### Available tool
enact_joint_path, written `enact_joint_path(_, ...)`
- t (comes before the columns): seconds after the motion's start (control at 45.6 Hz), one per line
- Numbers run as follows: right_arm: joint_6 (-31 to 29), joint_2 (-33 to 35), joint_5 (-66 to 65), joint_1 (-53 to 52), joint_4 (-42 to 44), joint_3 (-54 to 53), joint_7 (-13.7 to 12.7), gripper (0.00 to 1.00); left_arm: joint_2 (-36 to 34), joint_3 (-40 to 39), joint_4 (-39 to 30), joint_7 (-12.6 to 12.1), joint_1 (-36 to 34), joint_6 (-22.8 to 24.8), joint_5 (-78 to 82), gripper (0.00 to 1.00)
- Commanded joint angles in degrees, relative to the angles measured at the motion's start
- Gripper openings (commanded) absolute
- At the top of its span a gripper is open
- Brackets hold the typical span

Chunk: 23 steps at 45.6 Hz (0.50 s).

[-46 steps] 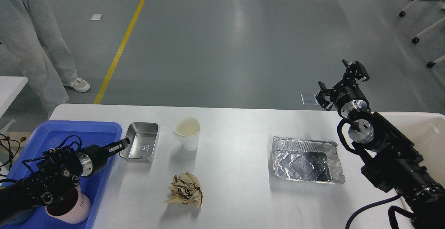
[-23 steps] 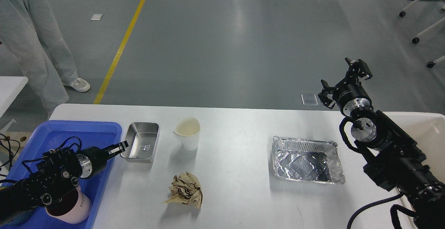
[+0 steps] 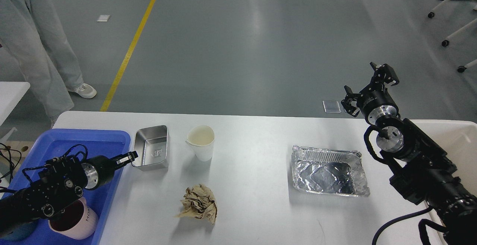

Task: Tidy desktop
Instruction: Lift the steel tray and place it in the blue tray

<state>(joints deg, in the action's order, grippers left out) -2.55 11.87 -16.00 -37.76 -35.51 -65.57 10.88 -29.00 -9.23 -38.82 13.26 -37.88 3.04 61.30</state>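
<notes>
The white desktop (image 3: 261, 170) holds a small steel tray (image 3: 152, 150), a white paper cup (image 3: 201, 142), a crumpled brown paper ball (image 3: 199, 202) and a foil tray (image 3: 328, 170). My left gripper (image 3: 128, 158) is shut on the steel tray's near-left rim, and the tray is tipped up on that side. My right gripper (image 3: 367, 85) is open and empty, held high over the table's far right edge, behind the foil tray.
A blue plastic tray (image 3: 74, 140) at the left edge holds a pink mug (image 3: 74, 219) under my left arm. A white bin (image 3: 458, 140) stands at the right edge. A person (image 3: 33, 51) stands beyond the table's far left corner.
My left gripper has pulled back slightly toward the blue tray and the steel tray has tipped up with it. My right gripper moved a little right, then held still.
</notes>
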Motion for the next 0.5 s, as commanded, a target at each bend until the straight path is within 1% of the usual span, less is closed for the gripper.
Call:
enact_joint_path(0.0, 0.00, 0.00, 0.00, -0.03, 0.00, 0.00, 0.01, 1.00, -2.02, -0.26, -0.73, 0.01, -0.88, 0.92, -0.31, 0.00)
enact_joint_path(0.132, 0.00, 0.00, -0.08, -0.03, 0.00, 0.00, 0.01, 1.00, -5.19, -0.44, -1.08, 0.01, -2.99, 2.85, -0.66, 0.00)
enact_joint_path(0.307, 0.00, 0.00, 0.00, -0.12, 0.18, 0.00, 0.01, 1.00, -11.25, -0.97, -3.10, 0.37, -4.66, 5.66, -0.75, 0.00)
enact_joint_path(0.417, 0.00, -0.18, 0.00, -0.12, 0.18, 0.00, 0.01, 1.00, -15.47, -0.88, -6.96, 0.37, -5.72, 6.54, -0.75, 0.00)
enact_joint_path(0.483, 0.00, -0.18, 0.00, -0.21, 0.18, -0.08, 0.01, 1.00, -18.89, -0.97, -10.91, 0.28, -5.89, 6.98, -0.75, 0.00)
